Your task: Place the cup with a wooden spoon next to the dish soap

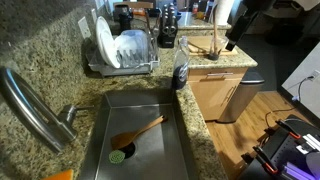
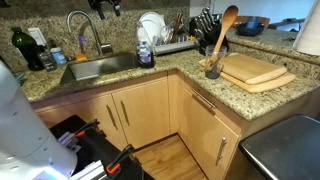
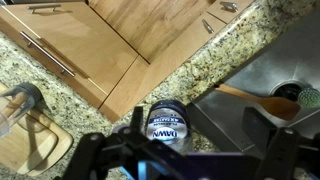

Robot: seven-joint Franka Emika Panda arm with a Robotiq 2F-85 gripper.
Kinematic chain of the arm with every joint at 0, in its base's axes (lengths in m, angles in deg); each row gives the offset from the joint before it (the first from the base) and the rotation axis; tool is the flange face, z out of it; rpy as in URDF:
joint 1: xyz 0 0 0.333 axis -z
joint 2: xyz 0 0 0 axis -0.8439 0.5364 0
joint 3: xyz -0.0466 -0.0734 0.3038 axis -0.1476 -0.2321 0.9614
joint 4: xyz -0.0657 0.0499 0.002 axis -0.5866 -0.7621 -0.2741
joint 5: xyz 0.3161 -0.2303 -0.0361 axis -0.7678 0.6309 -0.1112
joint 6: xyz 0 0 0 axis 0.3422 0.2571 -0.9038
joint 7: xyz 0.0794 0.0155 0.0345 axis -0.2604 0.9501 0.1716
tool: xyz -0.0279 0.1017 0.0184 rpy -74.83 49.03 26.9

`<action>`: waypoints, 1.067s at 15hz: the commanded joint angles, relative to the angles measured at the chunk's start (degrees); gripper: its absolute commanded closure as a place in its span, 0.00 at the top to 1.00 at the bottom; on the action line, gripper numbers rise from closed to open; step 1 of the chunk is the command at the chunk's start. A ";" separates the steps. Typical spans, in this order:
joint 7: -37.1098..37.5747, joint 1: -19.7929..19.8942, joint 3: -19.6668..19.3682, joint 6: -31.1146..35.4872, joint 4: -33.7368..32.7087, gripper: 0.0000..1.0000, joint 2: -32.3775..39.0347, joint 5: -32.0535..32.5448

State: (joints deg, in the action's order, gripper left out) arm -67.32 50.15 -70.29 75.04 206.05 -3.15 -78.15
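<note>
The dish soap is a tall greyish bottle on the granite counter by the sink corner; it also shows in an exterior view and from above in the wrist view. The small clear cup stands on the counter with the wooden spoon upright in it. In an exterior view the cup and spoon stand beside the cutting boards, well apart from the soap. In the wrist view the cup is at the far left. My gripper hangs high above the soap, open and empty.
The sink holds a wooden spatula and a round green scrubber. A dish rack with plates stands behind it, and a faucet at the back. Cutting boards lie by the cup. A knife block stands behind.
</note>
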 commanded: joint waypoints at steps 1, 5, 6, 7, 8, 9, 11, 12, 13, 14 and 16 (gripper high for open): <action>0.28 -0.95 -0.80 -0.14 -0.13 1.00 0.13 0.34; 0.28 -0.95 -0.80 -0.14 -0.13 1.00 0.13 0.34; 0.28 -0.95 -0.80 -0.14 -0.13 1.00 0.13 0.34; 0.28 -0.95 -0.80 -0.14 -0.13 1.00 0.13 0.34; 0.28 -0.95 -0.80 -0.14 -0.13 1.00 0.13 0.34; 0.28 -0.95 -0.80 -0.14 -0.13 1.00 0.13 0.34; 0.28 -0.95 -0.80 -0.14 -0.13 1.00 0.13 0.34; 0.28 -0.95 -0.80 -0.14 -0.13 1.00 0.13 0.34; 0.28 -0.95 -0.80 -0.14 -0.13 1.00 0.13 0.34; 0.28 -0.95 -0.80 -0.14 -0.13 1.00 0.13 0.34; 3.74 0.46 -2.48 0.78 -2.79 1.00 0.19 -2.27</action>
State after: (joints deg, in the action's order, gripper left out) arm -66.88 50.14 -70.43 75.04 205.96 -3.15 -78.32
